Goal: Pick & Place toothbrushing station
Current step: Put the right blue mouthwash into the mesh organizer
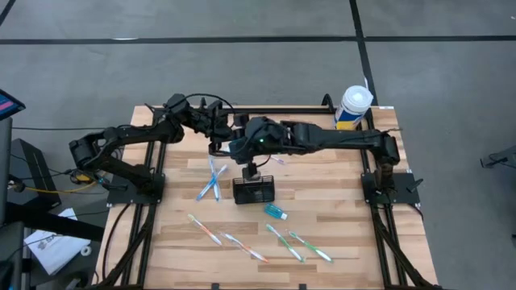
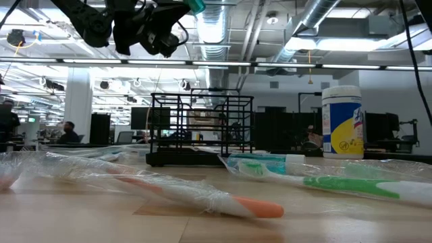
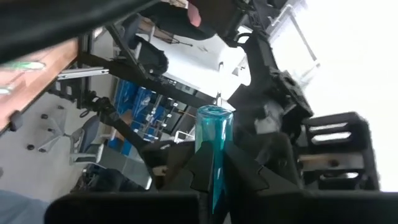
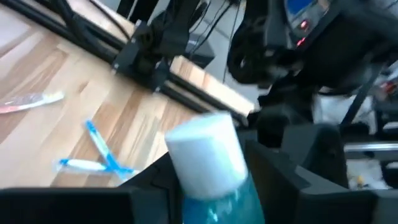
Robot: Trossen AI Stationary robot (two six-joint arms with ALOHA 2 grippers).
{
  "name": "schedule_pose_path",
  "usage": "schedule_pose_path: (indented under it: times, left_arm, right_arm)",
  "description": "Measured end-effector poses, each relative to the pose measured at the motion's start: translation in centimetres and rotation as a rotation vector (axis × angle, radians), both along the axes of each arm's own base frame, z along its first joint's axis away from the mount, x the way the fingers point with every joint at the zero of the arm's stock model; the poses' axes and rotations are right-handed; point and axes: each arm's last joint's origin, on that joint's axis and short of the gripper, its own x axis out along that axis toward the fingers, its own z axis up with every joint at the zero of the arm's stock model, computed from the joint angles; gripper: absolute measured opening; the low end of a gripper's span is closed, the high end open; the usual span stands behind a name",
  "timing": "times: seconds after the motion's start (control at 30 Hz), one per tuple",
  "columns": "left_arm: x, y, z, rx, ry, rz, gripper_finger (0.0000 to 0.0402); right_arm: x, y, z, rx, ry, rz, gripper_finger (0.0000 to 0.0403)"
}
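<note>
Toothbrushing station [image 1: 253,190] (black mesh), wipes tub [image 1: 352,107] label unreadable

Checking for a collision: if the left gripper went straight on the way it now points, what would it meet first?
Probably the right arm. The left gripper, shut on a teal tube, points at that arm's dark housing, which shows behind the tube; how far behind is unclear.

Below and off to the front right of the right gripper [image 1: 251,165] stands the mesh basket [image 1: 253,190], open-topped; left gripper [image 1: 216,127] crowds it just alongside; crossed blue toothbrushes [image 1: 212,181] lie near beneath
</note>
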Motion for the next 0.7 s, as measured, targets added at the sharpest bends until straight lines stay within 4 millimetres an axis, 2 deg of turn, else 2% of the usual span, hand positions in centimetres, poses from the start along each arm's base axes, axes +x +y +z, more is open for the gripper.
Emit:
schedule_pose_path:
  times: [0.13,0.37,0.47,0.57,0.7]
  left_arm:
    - [0.0,0.1,0.1,0.005,-0.01,0.007,0.0012]
    - [0.0,0.1,0.0,0.009,-0.006,-0.004,0.0012]
    - [-0.1,0.1,0.0,0.01,-0.008,-0.003,0.0012]
    - [-0.1,0.0,0.3,0.022,-0.022,-0.009,0.0012]
    - [-0.1,0.1,0.3,0.019,-0.023,0.001,0.0012]
  right_arm:
    - [-0.5,-0.6,0.2,0.037,0.024,0.002,0.0138]
    - [-0.6,-0.5,0.0,0.016,0.055,0.015,0.0162]
    - [-1.2,-0.5,0.5,0.004,0.059,0.019,0.0165]
    - [-1.7,-0.8,1.2,0.003,0.041,0.006,0.0159]
    - [-2.2,-1.3,1.7,-0.004,0.034,-0.016,0.0128]
